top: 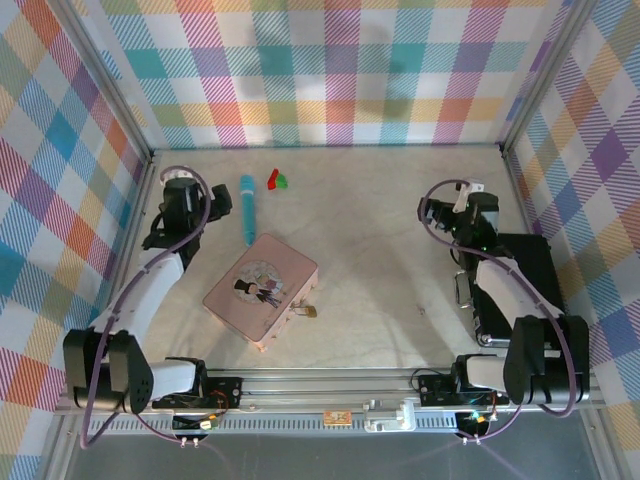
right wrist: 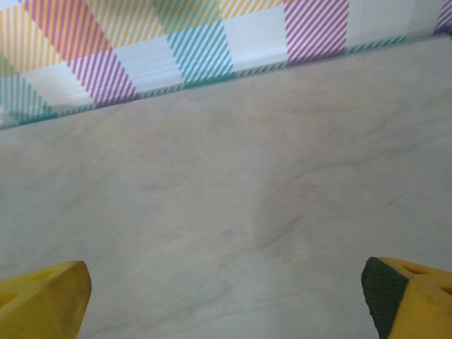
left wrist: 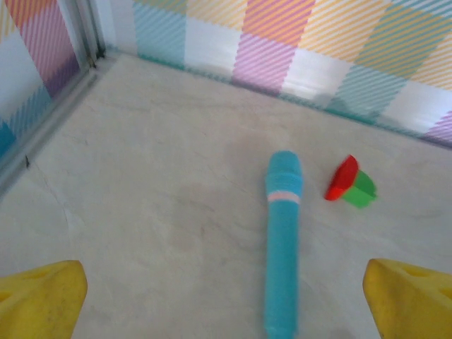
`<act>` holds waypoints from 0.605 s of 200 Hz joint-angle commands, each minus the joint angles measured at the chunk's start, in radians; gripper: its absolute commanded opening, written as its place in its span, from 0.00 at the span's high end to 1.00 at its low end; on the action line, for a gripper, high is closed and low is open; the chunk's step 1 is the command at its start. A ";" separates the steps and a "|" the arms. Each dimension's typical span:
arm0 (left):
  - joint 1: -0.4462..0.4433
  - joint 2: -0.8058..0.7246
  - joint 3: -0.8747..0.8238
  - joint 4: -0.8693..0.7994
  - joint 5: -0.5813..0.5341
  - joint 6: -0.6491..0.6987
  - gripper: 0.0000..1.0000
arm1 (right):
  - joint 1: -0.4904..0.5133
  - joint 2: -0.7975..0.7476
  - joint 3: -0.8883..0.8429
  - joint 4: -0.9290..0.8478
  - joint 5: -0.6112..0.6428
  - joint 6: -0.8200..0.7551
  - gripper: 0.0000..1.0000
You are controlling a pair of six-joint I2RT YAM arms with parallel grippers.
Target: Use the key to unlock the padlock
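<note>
Over on the left, the left gripper hovers well above the table near the far-left corner, its yellow fingertips spread wide with nothing between them. Just ahead of it lies a turquoise cylinder, and beside that a little red-and-green piece; neither belongs to this job, so leave them alone. Moving across, the pink tin box sits skewed near the middle of the table. There's the prize: the tiny brass padlock hangs at the clasp on the box's near-right edge. Further right, a faint thin sliver on bare table between the box and the right arm looks like the key, though it is too small to be sure. At the far right, the right gripper is poised over plain table, jaws fully apart and empty. By my reading, nothing has begun, so fetching the key comes first. The right arm is the nearer one. It should come straight down over the sliver and pinch it by the bow, leaving the blade sticking out. Meanwhile the left should swing in and steady the padlock body, or the box, so the keyhole faces the incoming key. A flat key on a smooth table could skid, so close slowly.
</note>
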 commanded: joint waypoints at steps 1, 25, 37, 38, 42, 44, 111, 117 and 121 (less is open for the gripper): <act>-0.053 -0.049 0.036 -0.422 0.101 -0.185 0.00 | 0.064 -0.019 0.058 -0.279 -0.062 0.096 0.01; -0.177 -0.112 0.049 -0.511 0.113 -0.314 0.00 | 0.136 -0.013 0.102 -0.405 -0.074 0.112 0.01; -0.265 -0.133 0.036 -0.502 0.087 -0.371 0.00 | 0.161 -0.007 0.114 -0.441 -0.095 0.133 0.01; -0.273 -0.134 0.034 -0.500 0.083 -0.375 0.00 | 0.163 -0.007 0.115 -0.442 -0.098 0.135 0.01; -0.303 -0.135 0.029 -0.494 0.072 -0.394 0.00 | 0.167 -0.006 0.116 -0.448 -0.107 0.141 0.01; -0.313 -0.134 0.026 -0.490 0.069 -0.402 0.00 | 0.170 -0.005 0.117 -0.451 -0.117 0.144 0.01; -0.587 0.083 0.047 -0.338 -0.048 -0.590 0.00 | 0.178 0.023 0.132 -0.478 -0.173 0.173 0.01; -0.596 0.102 0.052 -0.328 -0.060 -0.604 0.00 | 0.178 0.025 0.137 -0.489 -0.166 0.172 0.01; -0.600 0.118 0.053 -0.322 -0.066 -0.613 0.00 | 0.178 0.025 0.138 -0.495 -0.163 0.170 0.01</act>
